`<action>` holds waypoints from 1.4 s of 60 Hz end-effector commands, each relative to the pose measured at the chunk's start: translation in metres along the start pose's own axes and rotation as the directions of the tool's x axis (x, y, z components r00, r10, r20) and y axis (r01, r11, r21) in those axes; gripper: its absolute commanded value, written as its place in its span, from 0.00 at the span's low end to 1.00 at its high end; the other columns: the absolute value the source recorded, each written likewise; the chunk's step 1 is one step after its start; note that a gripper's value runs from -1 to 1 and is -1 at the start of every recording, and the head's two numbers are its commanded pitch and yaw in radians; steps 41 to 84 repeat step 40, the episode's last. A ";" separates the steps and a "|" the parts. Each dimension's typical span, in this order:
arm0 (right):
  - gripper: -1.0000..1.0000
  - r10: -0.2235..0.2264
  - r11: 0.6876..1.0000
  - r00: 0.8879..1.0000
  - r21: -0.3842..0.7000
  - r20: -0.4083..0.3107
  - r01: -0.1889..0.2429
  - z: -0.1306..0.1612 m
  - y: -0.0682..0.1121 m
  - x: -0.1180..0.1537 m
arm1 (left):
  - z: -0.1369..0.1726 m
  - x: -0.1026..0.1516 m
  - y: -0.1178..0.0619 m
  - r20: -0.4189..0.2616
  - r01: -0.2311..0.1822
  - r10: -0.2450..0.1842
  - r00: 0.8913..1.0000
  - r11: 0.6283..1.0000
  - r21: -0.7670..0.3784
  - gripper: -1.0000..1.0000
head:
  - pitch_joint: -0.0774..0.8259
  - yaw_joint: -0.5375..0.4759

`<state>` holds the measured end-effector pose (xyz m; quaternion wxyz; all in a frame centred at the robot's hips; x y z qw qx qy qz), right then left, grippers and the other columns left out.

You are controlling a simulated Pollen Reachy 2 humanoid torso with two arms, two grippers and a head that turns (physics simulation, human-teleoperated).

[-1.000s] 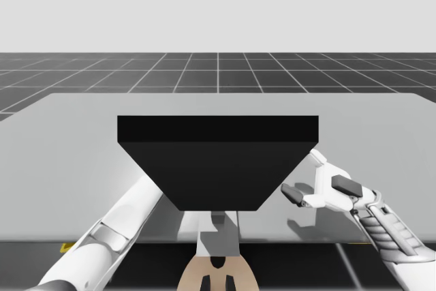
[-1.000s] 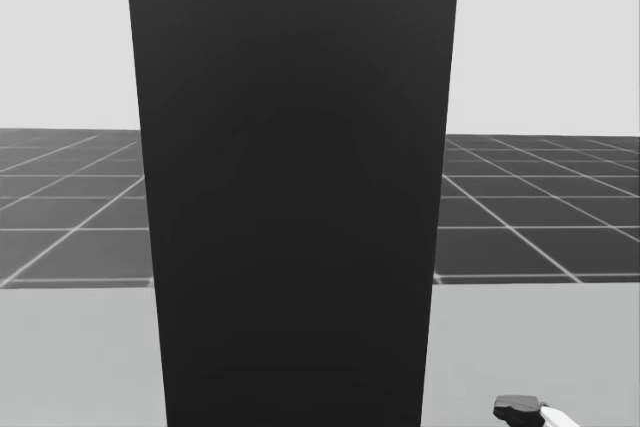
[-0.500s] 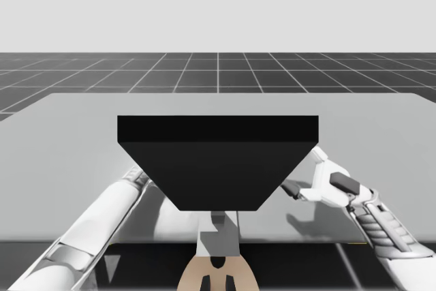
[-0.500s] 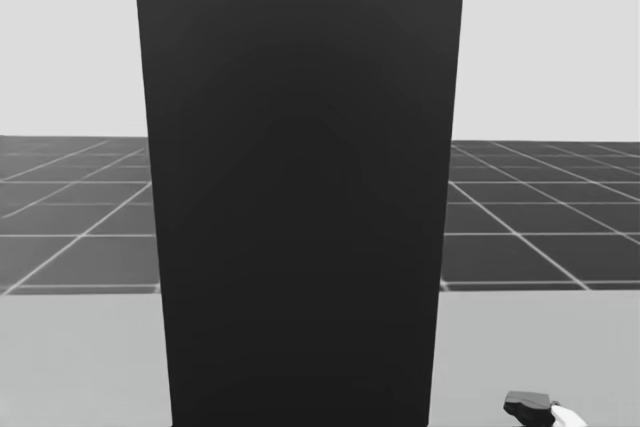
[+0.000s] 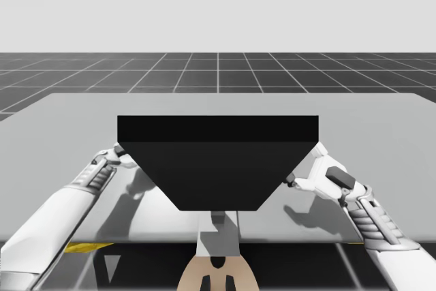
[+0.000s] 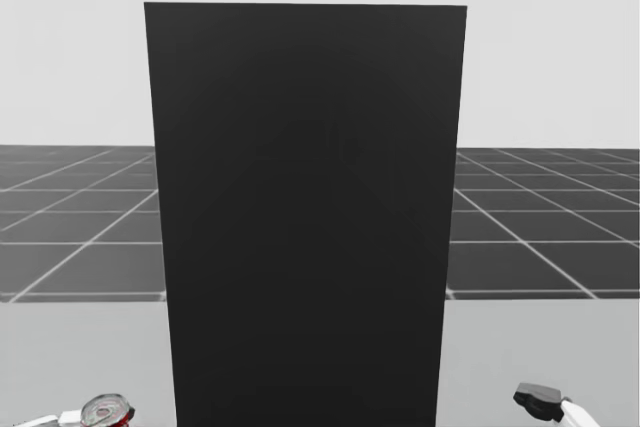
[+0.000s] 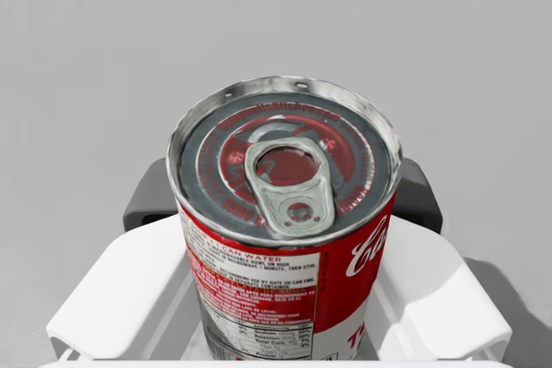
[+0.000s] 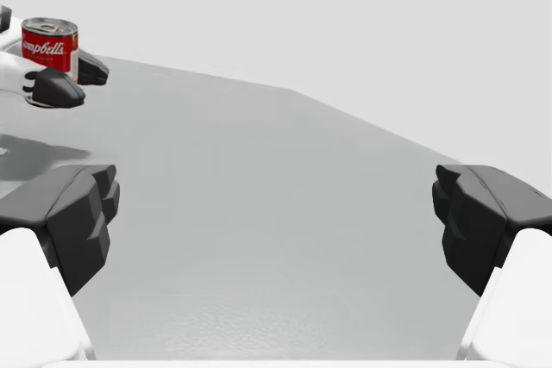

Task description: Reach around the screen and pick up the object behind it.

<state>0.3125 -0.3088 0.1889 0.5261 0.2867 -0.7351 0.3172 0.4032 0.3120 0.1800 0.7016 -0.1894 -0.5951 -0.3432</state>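
In the high view you have one black screen [image 5: 218,168] standing in the middle of the one grey table [image 5: 381,120], with an arm on either side of it. Your left gripper [image 5: 117,152] sits at the screen's left edge and your right gripper [image 5: 304,168] close by its right edge, two grippers in all.

In the head view the screen blocks the middle. Low beside its left side you see the silver lid of one red-and-white can [image 6: 107,409] in your left gripper. Your right gripper's dark tip shows low to the right, apart from the screen.

In the left wrist view the can stands upright between the white fingers [image 7: 121,299], pull-tab lid up. A dark pad presses on each flank, so I judge this hand clamped on the can.

In the right wrist view the fingers [image 8: 69,213] stand wide apart with bare table between them, holding nothing. Well ahead, the same can sits gripped in your other hand.

By my judgement the reach round the screen and the grasp are done. So is the lift, and the can's base is off the table. The count stays one can, one screen
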 end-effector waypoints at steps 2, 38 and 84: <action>0.00 -0.008 1.000 1.000 0.004 -0.010 0.008 0.001 0.000 -0.001 | 0.023 0.063 0.036 0.105 0.064 -0.079 0.991 0.988 0.138 1.00 | 0.15 0.51; 0.00 -0.017 0.999 0.998 0.044 -0.053 0.020 0.006 -0.002 -0.001 | 0.040 0.173 0.050 0.204 0.182 -0.238 0.950 0.948 0.260 1.00 | 0.15 0.50; 0.00 -0.012 0.999 0.998 0.047 -0.064 0.015 0.007 -0.003 -0.001 | 0.041 0.178 0.049 0.217 0.185 -0.246 0.945 0.946 0.267 1.00 | 0.15 0.50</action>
